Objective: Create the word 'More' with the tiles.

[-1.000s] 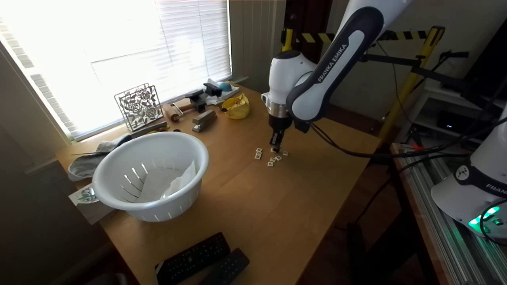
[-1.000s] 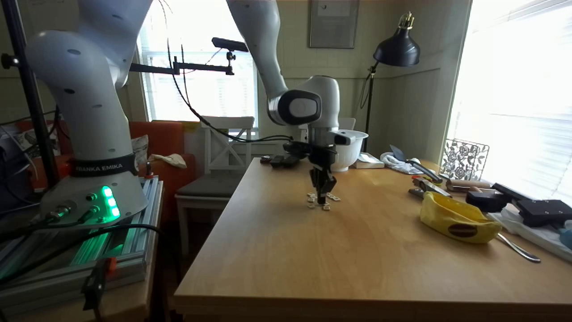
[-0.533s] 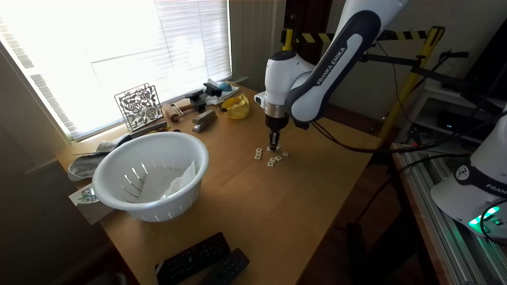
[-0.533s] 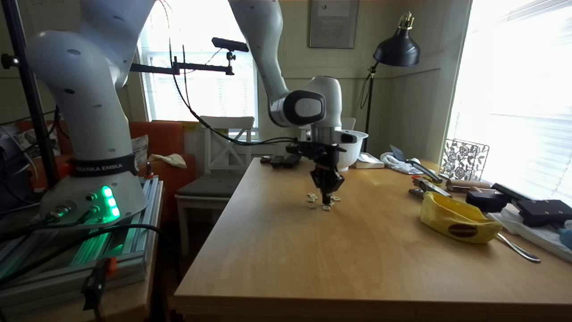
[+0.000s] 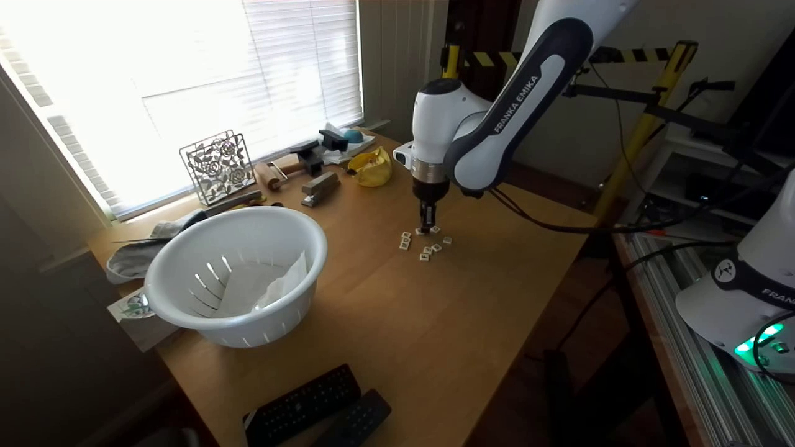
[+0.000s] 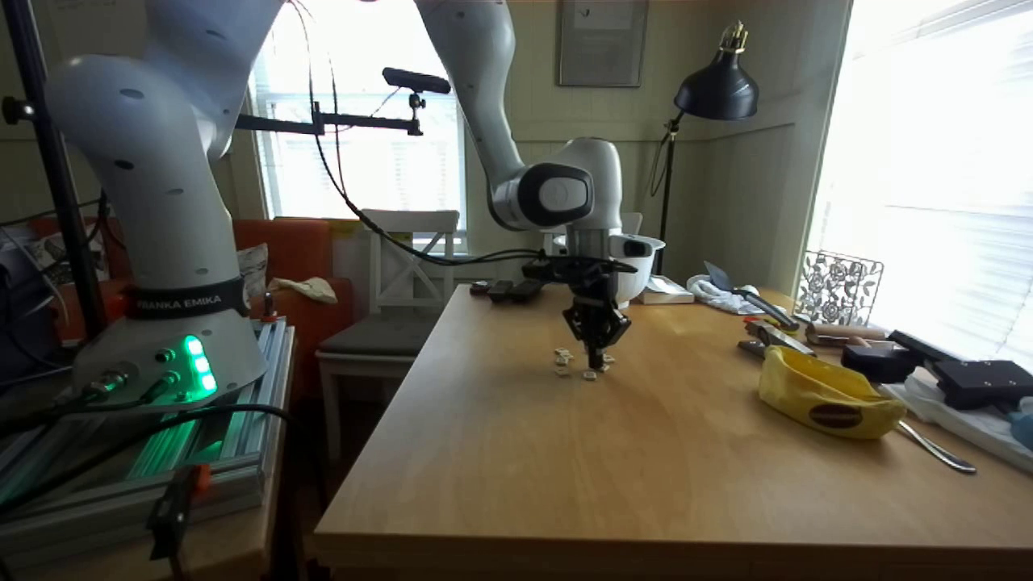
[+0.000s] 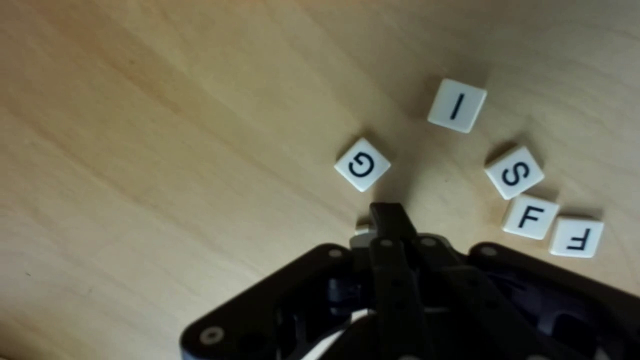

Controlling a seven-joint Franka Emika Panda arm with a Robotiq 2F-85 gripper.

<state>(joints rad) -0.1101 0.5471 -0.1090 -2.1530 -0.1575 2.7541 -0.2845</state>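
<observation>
Probably I'm on the letter-pushing step: my end effector [image 5: 426,229], jaws together, is just beside, perhaps touching, a half-hidden tile [image 7: 363,230] on the tabletop [image 5: 372,298]. Next, if its unseen letter fits, I should nudge it toward the row of tiles [image 5: 405,243] seemingly starting MO.

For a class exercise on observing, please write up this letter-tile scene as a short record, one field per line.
Surface: wooden table
Gripper: gripper shut, pointing down among the tiles; contact unclear
Letters readable in wrist view: G tile, I tile, S tile, two F tiles
Partly hidden: one tile behind the gripper, letter unseen
Short row: row of tiles, perhaps including M and O; too small to be sure
Word "More": not confirmed
Also on table: white bowl, yellow item, two black remote controls
</observation>
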